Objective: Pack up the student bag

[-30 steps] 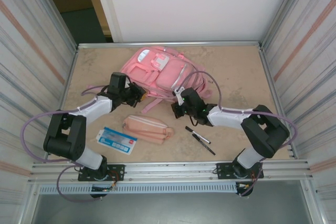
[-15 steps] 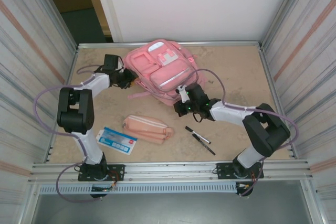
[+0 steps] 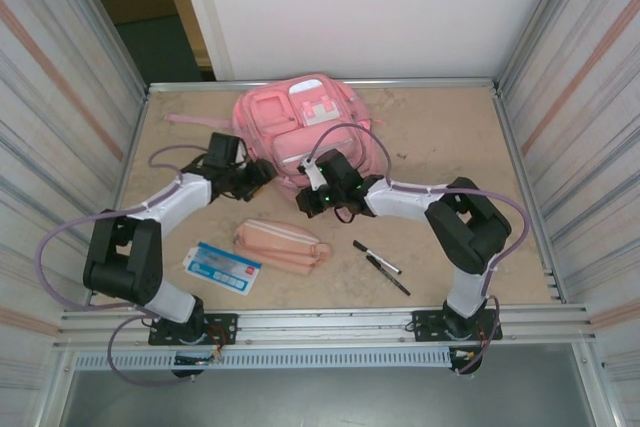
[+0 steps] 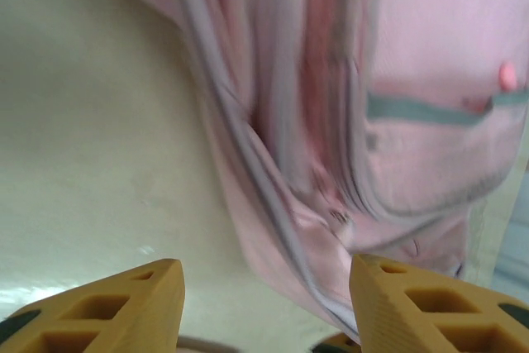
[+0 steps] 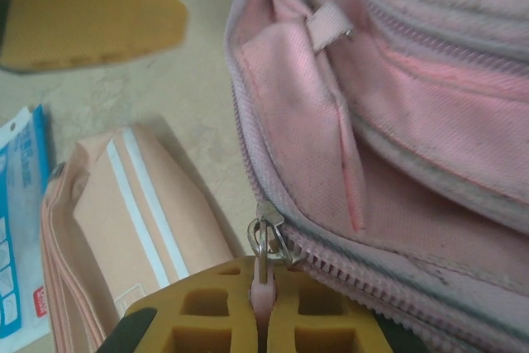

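Tan tabletop [image 3: 450, 147] carries the student bag [image 3: 300, 122] at its far middle. On the bag's near edge, the right pincer [image 5: 263, 307] clamps a zipper pull [image 5: 264, 241]. Left of the bag, the left pincer [image 4: 264, 287] gapes wide before blurred pink fabric. Nearer than the bag lies a blue packet [image 3: 222, 267], its print unreadable.

Overhead overview, wrist close-ups, student bag [image 3: 290, 122] shared

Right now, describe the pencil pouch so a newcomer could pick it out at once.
Start at the big pink student bag at the far middle of the table. In the row of small items toward the near edge, the pencil pouch lies between a blue-and-white packet and two black pens. It alone is flat peach-pink fabric with white stripes.
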{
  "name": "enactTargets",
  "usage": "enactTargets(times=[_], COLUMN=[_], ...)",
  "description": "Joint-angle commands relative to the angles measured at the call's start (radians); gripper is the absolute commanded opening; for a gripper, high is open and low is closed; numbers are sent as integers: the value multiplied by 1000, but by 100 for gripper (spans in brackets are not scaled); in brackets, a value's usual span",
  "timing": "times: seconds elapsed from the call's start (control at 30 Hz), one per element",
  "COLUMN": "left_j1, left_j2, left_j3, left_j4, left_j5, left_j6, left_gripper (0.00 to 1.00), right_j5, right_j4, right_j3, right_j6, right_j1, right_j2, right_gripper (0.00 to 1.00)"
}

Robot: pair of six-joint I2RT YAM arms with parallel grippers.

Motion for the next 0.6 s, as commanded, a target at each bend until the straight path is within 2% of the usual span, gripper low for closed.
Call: enactTargets(times=[0.0, 0.07, 0.13, 0.23, 0.3, 0.57], left_j1=[-57, -78, -76, -69, -48, 117], left_j2=[15, 54, 90, 109, 106, 87], left_j3=[11, 9, -2, -3, 8, 89], left_j4=[56, 84, 128, 139, 113, 0], left_j5=[-100, -107, -96, -131, -145, -87], left_j6=[-51, -87, -125, -104, -54, 171], left_gripper=[55, 54, 46, 15, 1, 0], right_j5=[-56, -40, -24, -20, -33, -70], right_j4=[37, 34, 29, 10, -53, -245], right_j3=[39, 41, 35, 4, -4, -101], right_j6=[1, 0, 7, 13, -6, -77], right_j1=[32, 43, 45, 24, -6, -184], right_j2=[8, 9, 1, -25, -44, -127], right_gripper=[0, 0, 0, 0, 0, 0])
